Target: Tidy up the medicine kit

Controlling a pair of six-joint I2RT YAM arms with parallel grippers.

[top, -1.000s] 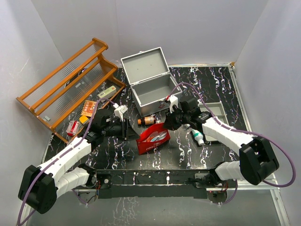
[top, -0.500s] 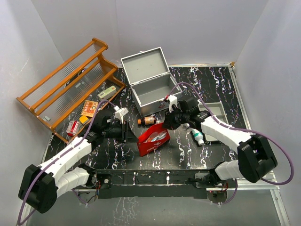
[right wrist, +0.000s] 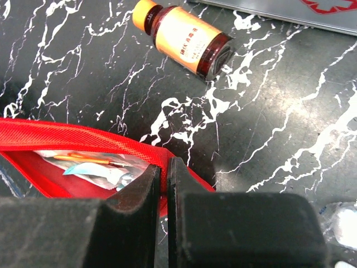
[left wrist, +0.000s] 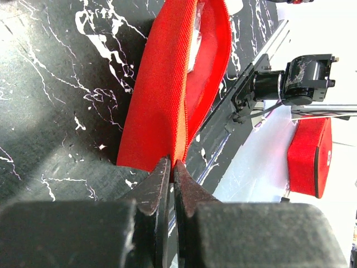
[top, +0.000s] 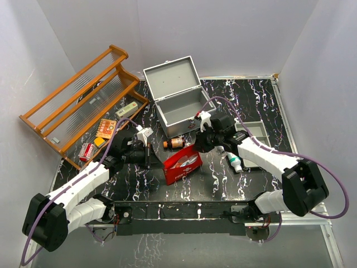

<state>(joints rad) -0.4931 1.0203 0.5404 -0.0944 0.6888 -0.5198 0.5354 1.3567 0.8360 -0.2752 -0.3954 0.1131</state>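
The medicine kit (top: 177, 105), a grey metal box, stands at the back centre of the table with its lid up. In front of it a red fabric pouch (top: 182, 163) sits with its mouth open between both arms. My left gripper (top: 154, 154) is shut on the pouch's left end. The left wrist view shows the red seam (left wrist: 162, 95) pinched between the gripper's (left wrist: 173, 164) tips. My right gripper (top: 199, 145) is shut on the pouch's right rim (right wrist: 72, 139), and clear packets show inside. An amber bottle (right wrist: 187, 39) lies on its side just behind the pouch.
A wooden rack (top: 83, 100) leans at the back left, with an orange box (top: 104, 128) and a small red-and-white box (top: 86, 151) before it. A shallow grey divided tray (top: 255, 133) sits at the right. A white-and-green tube (top: 234, 162) lies under my right arm.
My left gripper has closed onto the pouch's left end. The right gripper has kept its hold and stayed in nearly the same place, and the pouch has moved a little.
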